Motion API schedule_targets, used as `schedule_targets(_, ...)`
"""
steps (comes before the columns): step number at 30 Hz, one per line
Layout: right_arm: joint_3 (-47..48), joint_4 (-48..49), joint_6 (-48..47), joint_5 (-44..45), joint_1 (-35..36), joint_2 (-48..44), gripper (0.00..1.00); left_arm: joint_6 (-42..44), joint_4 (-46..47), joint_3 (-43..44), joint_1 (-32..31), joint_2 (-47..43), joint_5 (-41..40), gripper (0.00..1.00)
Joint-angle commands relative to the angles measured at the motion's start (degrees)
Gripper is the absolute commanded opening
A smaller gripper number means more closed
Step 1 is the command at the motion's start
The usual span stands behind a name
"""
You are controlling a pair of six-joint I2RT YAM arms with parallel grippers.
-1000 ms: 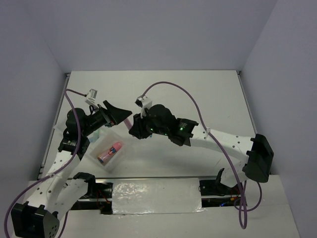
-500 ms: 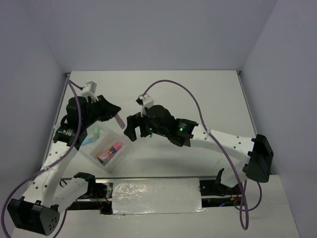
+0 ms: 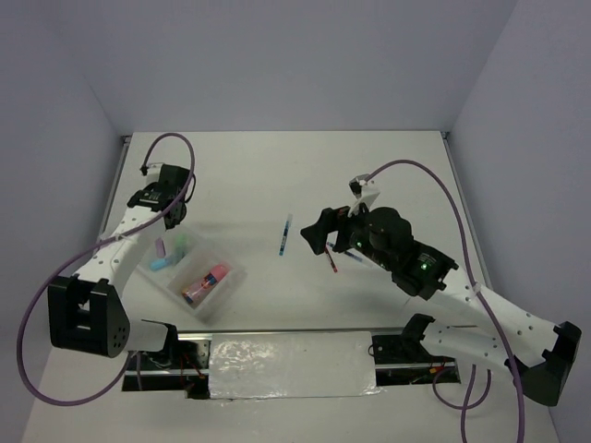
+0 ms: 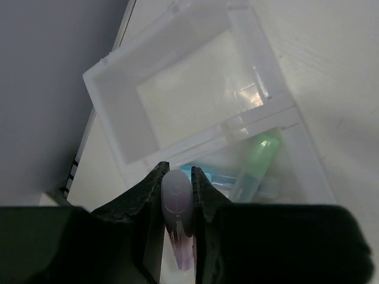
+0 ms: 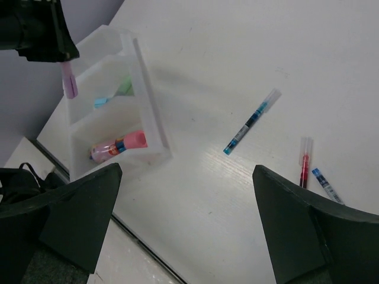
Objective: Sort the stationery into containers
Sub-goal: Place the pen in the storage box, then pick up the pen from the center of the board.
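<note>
My left gripper (image 4: 177, 177) is shut on a purple highlighter (image 4: 177, 204) and holds it cap-up above the clear tray (image 4: 98, 89). Below it, the middle compartment holds a green highlighter (image 4: 256, 163) and a blue one (image 4: 198, 173); the far compartment is bare. In the top view the left gripper (image 3: 166, 221) hangs over the tray's (image 3: 231, 269) far end. A pink tube (image 3: 205, 281) lies in the near compartment. My right gripper (image 5: 186, 168) stands wide open above the table with nothing in it. A blue pen (image 5: 251, 121), a red pen (image 5: 304, 163) and a second blue pen (image 5: 325, 184) lie loose.
The tray sits near the table's left front corner, close to the left wall (image 3: 55, 185). The loose pens lie mid-table, one blue pen just left of the right gripper (image 3: 319, 235) and the other two beneath it. A foil-covered strip (image 3: 291, 365) runs along the near edge between the arm bases.
The purple highlighter passed from the right gripper to the left. The left gripper shut on it and swung left over the tray; the right gripper opened and pulled back to the right.
</note>
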Motion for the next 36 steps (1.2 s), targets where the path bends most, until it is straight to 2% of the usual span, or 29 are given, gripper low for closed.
schedule_targets(1, -1.62, -1.38, -2.31, 0.49, -0.24, -2.77, 1.0, 1.36, 0.23, -0.82, 0.43, 0.89, -2.96, 0.32)
schedule_targets(2, -2.06, -1.03, -2.4, 0.32, -0.33, -3.03, 1.0, 1.53, 0.41, -1.09, 0.52, 1.68, -2.52, 0.42)
schedule_targets(5, -2.94, -0.06, -2.23, -0.56, -0.5, -2.16, 1.0, 0.92, 0.06, -1.09, 0.6, 2.39, -2.08, 0.6)
schedule_targets(6, -3.03, 0.72, -2.05, -1.34, -0.42, -0.85, 1.0, 0.74, 0.24, -1.44, 0.6, 2.13, -1.9, 0.7)
schedule_targets(8, -3.38, 2.04, -1.17, -2.31, -0.41, 1.0, 1.0, 0.04, 0.33, -1.97, 0.6, 1.34, -1.81, 0.8)
schedule_targets(12, -1.98, 1.62, 1.98, -0.58, -0.33, 8.81, 1.0, -0.66, 0.42, -2.32, 0.6, -0.85, -1.73, 0.85)
schedule_targets(16, 6.34, -3.3, 8.39, 7.23, 0.11, 25.64, 0.98, -1.02, 3.74, -4.25, 0.52, -8.91, 5.1, 0.9)
schedule_targets(18, 9.52, -4.63, 9.63, 9.45, 0.37, 31.04, 0.94, -1.19, 5.15, -6.36, 0.52, -12.97, 7.4, 0.91)
schedule_targets(21, 14.1, -3.93, 12.18, 11.39, 0.73, 39.92, 0.8, -0.14, 8.05, -10.05, 0.6, -21.93, 11.8, 0.94)
schedule_targets(23, 17.35, -4.54, 13.15, 12.35, 0.73, 45.36, 0.72, -0.66, 8.85, -12.33, 0.6, -27.65, 12.95, 0.95)
schedule_targets(25, 20.94, -4.81, 13.07, 12.01, 0.82, 48.8, 0.67, -0.58, 9.9, -13.74, 0.6, -31.69, 13.39, 0.96)
schedule_targets(26, 22.36, -5.41, 12.72, 11.14, 0.9, 50.56, 0.62, -0.49, 9.99, -14.1, 0.6, -32.58, 13.57, 0.97)
schedule_targets(30, 29.74, -10.86, 13.68, 13.06, 0.9, 60.04, 0.55, 0.56, 9.55, -14.01, 0.6, -33.12, 12.51, 0.99)
schedule_targets(35, 32.48, -13.94, 15.88, 14.03, 0.99, 65.69, 0.46, 1.0, 9.47, -13.92, 0.6, -32.33, 14.36, 0.99)
schedule_targets(36, 32.39, -14.03, 16.05, 13.68, 0.9, 66.83, 0.39, 1.0, 9.47, -14.01, 0.6, -32.41, 14.53, 0.99)
